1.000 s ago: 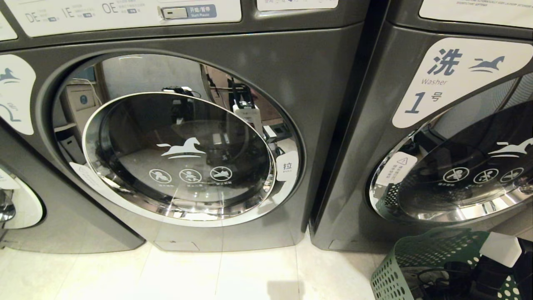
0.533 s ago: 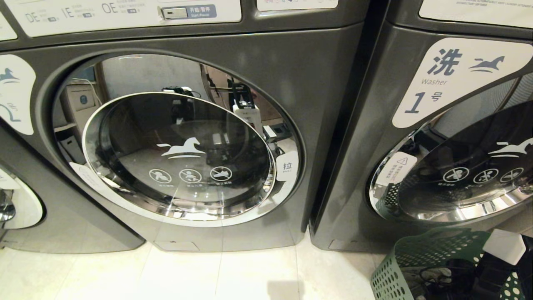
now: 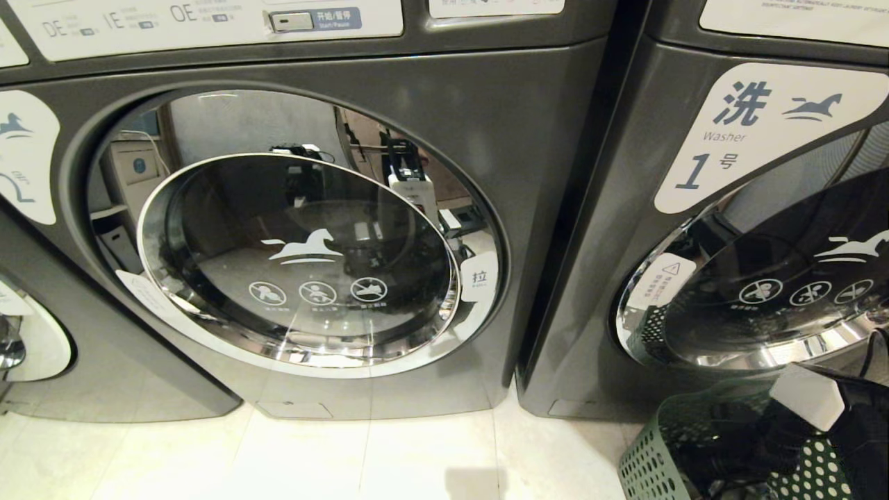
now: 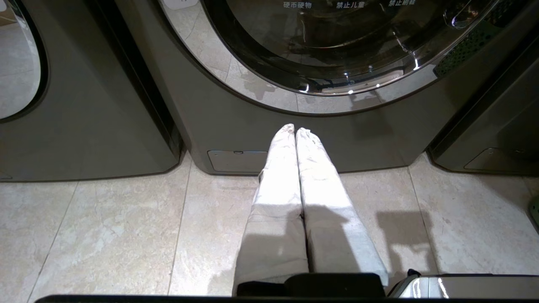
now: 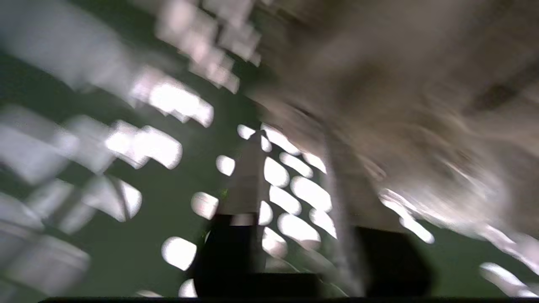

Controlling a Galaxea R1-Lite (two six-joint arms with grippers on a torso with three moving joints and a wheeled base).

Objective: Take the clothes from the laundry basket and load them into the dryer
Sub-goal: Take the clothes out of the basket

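Note:
The green perforated laundry basket (image 3: 667,451) stands on the floor at the bottom right, before the washer. My right arm (image 3: 806,396) reaches down into it and hides most of its inside. In the right wrist view my right gripper (image 5: 290,141) is open inside the basket, with the holed green wall (image 5: 168,235) showing between its fingers. Beige clothes (image 5: 421,84) lie right beside one finger. The dryer (image 3: 542,139) stands in the middle with its round glass door (image 3: 298,264) shut. My left gripper (image 4: 295,129) is shut and empty, low over the floor tiles before the dryer's base.
A washer (image 3: 764,139) marked with a 1 stands to the right of the dryer, its door (image 3: 778,292) closed, right behind the basket. Another machine (image 3: 28,333) stands at the left. Pale tiled floor (image 3: 361,458) runs in front of the machines.
My right arm has shifted left and further over the basket, covering more of its inside. The machines and the basket have not moved.

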